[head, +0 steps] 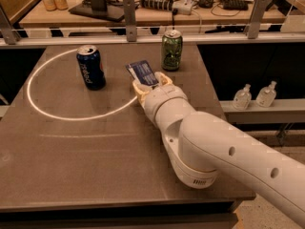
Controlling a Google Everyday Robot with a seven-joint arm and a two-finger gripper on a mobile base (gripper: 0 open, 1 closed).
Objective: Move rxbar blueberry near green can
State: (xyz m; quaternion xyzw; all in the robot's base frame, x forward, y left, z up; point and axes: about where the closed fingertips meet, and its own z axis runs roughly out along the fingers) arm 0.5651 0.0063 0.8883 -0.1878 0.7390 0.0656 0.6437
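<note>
The rxbar blueberry (143,73), a flat dark navy bar with pale label text, is held between the fingers of my gripper (150,82), tilted, with its far end sticking out toward the back. The gripper is shut on it, over the middle-back of the table. The green can (171,50) stands upright just behind and to the right of the bar, a short gap away. My white arm reaches in from the lower right and hides the bar's near end.
A dark blue soda can (91,67) stands upright to the left of the gripper. A bright ring of light (33,104) lies on the grey table. A metal rail (143,32) runs behind the table; two small bottles (255,95) sit on a shelf at the right.
</note>
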